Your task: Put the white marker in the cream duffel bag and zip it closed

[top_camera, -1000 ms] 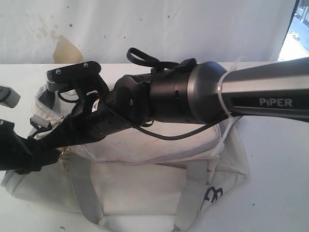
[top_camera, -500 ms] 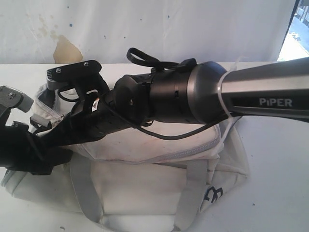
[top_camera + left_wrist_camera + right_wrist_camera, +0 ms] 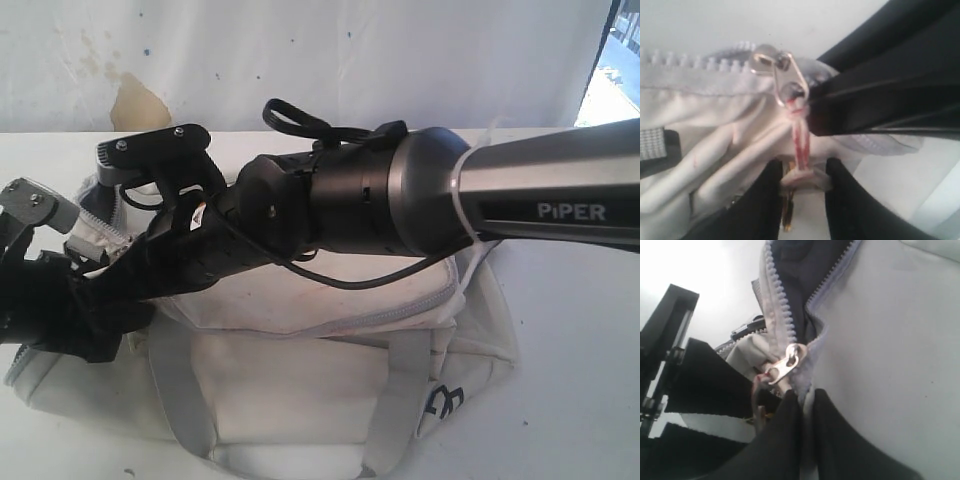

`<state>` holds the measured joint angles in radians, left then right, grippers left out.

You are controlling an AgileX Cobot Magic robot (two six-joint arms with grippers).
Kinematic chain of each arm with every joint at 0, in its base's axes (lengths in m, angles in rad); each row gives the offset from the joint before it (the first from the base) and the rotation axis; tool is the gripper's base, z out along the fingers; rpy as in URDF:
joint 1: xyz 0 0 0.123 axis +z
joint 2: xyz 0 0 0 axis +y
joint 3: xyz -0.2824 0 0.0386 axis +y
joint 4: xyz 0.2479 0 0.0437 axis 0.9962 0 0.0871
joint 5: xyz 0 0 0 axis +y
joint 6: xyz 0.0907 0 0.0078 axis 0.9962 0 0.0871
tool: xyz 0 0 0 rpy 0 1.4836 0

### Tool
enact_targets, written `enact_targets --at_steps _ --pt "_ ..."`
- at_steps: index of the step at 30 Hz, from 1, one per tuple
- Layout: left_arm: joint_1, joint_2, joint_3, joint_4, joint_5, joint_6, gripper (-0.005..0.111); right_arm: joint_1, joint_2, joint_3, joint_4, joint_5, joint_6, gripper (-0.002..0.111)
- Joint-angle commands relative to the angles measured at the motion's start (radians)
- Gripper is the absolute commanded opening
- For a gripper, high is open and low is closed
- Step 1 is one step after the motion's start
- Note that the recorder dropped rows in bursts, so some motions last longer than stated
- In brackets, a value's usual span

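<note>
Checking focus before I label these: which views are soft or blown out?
Exterior view: fairly sharp, but the bright opening is blown out and the right arm hides much of the cream duffel bag. Left wrist view: pull tab soft, background washed white. Right wrist view: zipper slider in focus, backlit.

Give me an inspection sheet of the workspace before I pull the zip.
Surface: white table, with the bag resting on it.
Job's things: cream duffel bag, zipper partly open; white marker not seen.
Clutter: nothing seen.
Grippers: left gripper fingers pinch the zipper pull; right gripper fingers shut on the bag's edge beside the slider.
Cables: black cable looped on the right arm.
Surroundings: white backdrop, stained.
</note>
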<state>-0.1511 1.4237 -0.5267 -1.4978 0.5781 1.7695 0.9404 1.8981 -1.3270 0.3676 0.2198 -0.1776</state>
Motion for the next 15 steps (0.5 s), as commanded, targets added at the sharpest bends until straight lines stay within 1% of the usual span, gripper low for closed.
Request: enact_targets --at_steps 1,2,5,6,9,11,15 --pt "0.0 -0.064 0.001 0.117 0.038 -0.138 0.0 -0.007 -0.011 0.002 -0.003 0.011 0.003 0.0" --pt "0.0 -0.079 0.001 0.152 0.039 -0.206 0.0 -0.007 -0.011 0.002 -0.005 0.011 0.003 0.0" --pt "0.0 -0.141 -0.003 0.345 0.041 -0.41 0.0 -0.014 -0.011 0.002 -0.016 0.031 -0.001 0.0" --pt "0.0 -0.167 -0.011 0.425 0.053 -0.515 0.0 -0.016 -0.011 0.002 -0.034 0.042 -0.001 0.0" --pt "0.0 -0.212 -0.048 0.636 0.109 -0.75 0.0 -0.024 -0.011 0.002 -0.053 0.058 -0.001 0.0" --pt "0.0 -0.227 -0.082 0.687 0.157 -0.842 0.0 -0.024 -0.011 0.002 -0.057 0.058 -0.001 0.0" --pt "0.0 -0.228 -0.168 0.698 0.289 -0.981 0.0 -0.024 -0.005 0.002 -0.08 0.078 -0.001 0.0"
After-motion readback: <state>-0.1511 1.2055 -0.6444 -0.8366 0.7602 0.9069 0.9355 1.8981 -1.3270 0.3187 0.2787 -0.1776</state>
